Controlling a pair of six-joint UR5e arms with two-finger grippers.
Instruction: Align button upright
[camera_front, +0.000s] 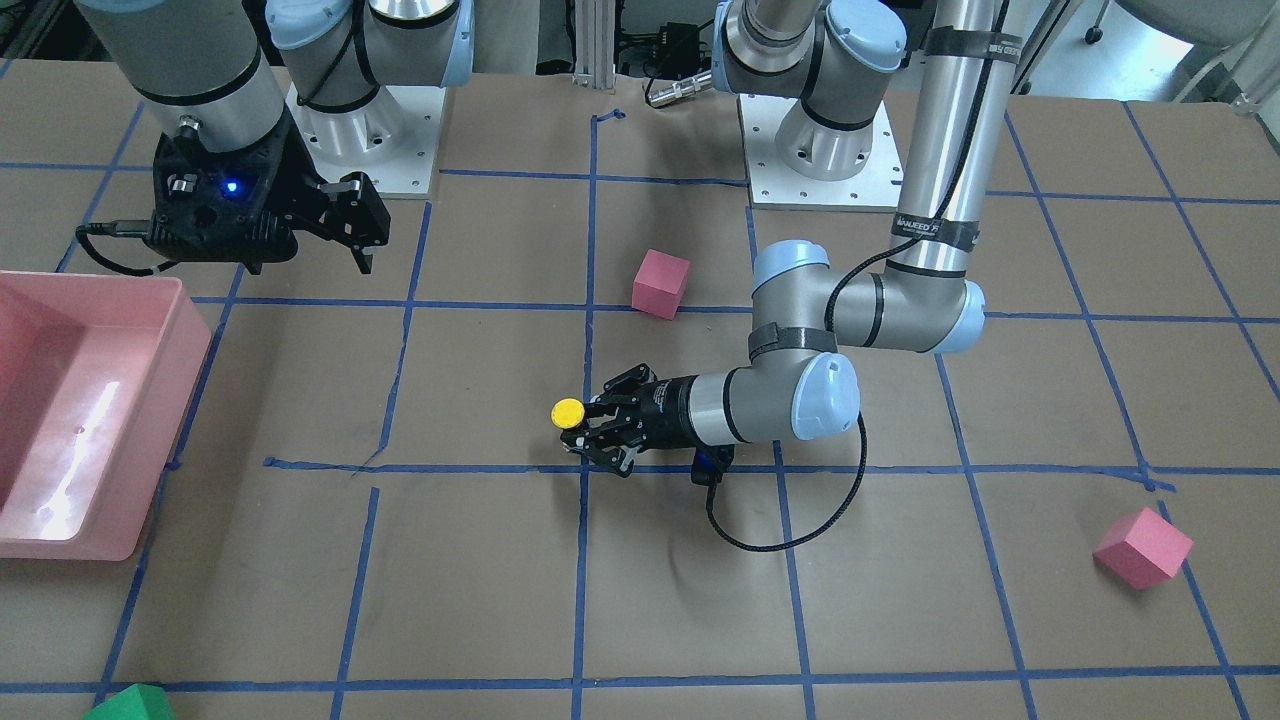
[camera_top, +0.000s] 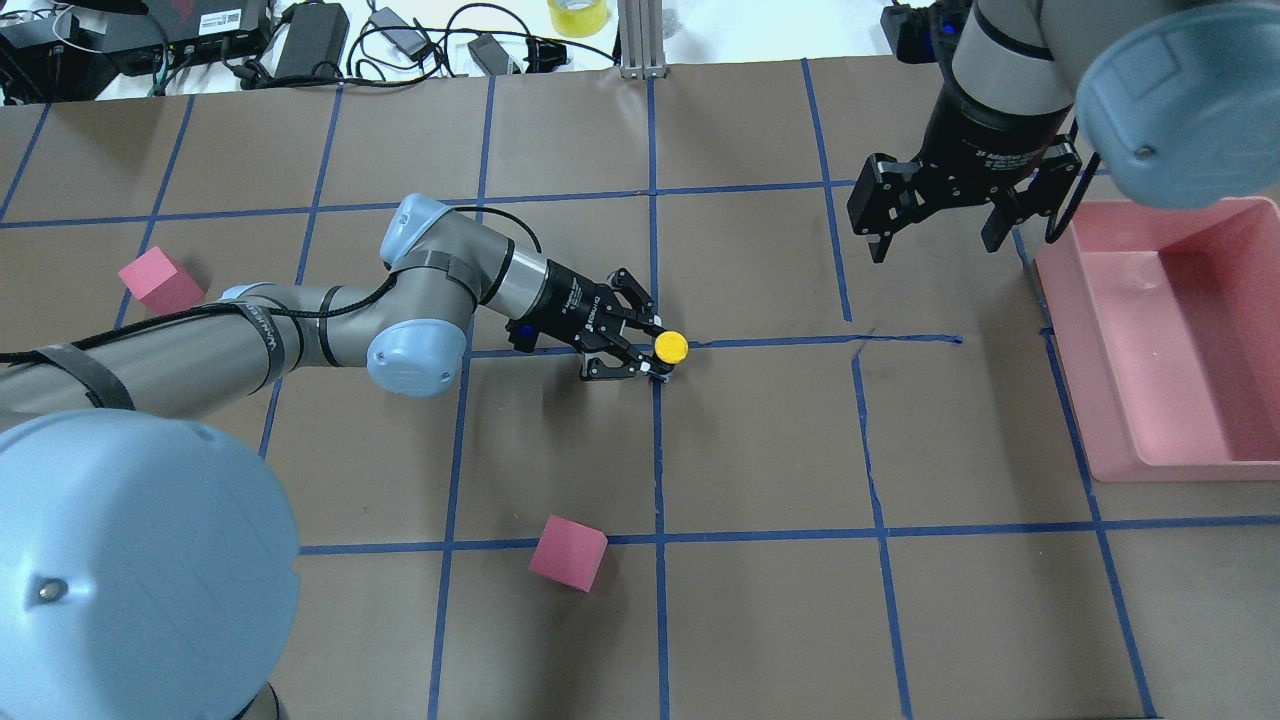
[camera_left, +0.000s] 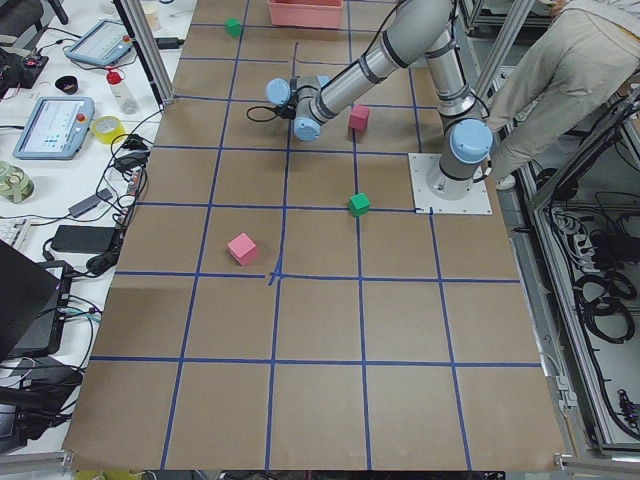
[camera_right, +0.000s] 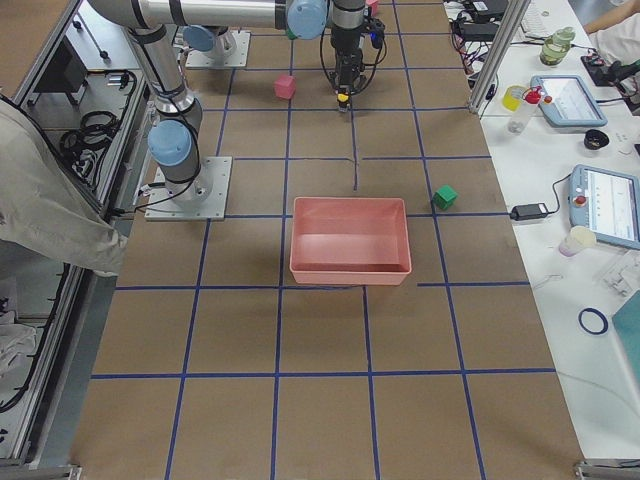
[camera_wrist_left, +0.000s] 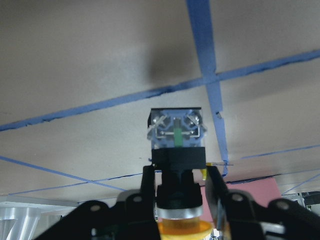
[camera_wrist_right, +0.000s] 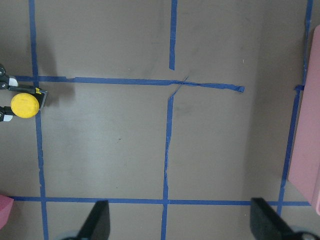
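Observation:
The button shows its round yellow cap (camera_front: 568, 413) facing up in the overhead view (camera_top: 670, 347), at a crossing of blue tape lines near the table's middle. My left gripper (camera_front: 590, 428) slants down just above the table and is shut on the button's black body (camera_wrist_left: 178, 162). In the left wrist view the whitish contact block (camera_wrist_left: 177, 131) points toward the paper; whether it touches I cannot tell. My right gripper (camera_top: 935, 235) hangs open and empty, well to the side near the pink bin. The cap also shows in the right wrist view (camera_wrist_right: 25, 105).
A pink bin (camera_top: 1100, 400) stands at the table's right side. One pink cube (camera_top: 568, 553) lies near the robot, another (camera_top: 160, 280) at the far left. A green cube (camera_front: 130, 703) sits at the operators' edge. A person stands beside the table (camera_left: 560, 90).

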